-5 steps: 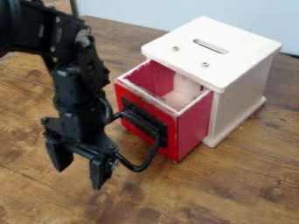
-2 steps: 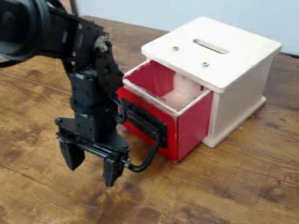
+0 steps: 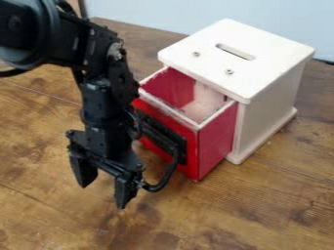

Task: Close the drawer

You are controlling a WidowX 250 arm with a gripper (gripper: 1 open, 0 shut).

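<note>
The red drawer (image 3: 196, 135) stands pulled out from the white wooden cube housing (image 3: 255, 78), its inside open to view. Its red front plate faces left and carries a black wire loop handle (image 3: 167, 161) that reaches toward the table. My gripper (image 3: 104, 186) hangs fingers-down just left of the handle, low over the table. Its two black fingers are spread apart with nothing between them. The right finger (image 3: 128, 190) is close to the loop's lower end; whether it touches is unclear.
The housing has a slot (image 3: 236, 50) on top. My black arm (image 3: 78, 59) comes in from the upper left. Bare brown wooden table (image 3: 248, 210) spreads in front of and left of the drawer.
My gripper has shifted right and slightly back, closer to the drawer's handle. The drawer itself has not moved.
</note>
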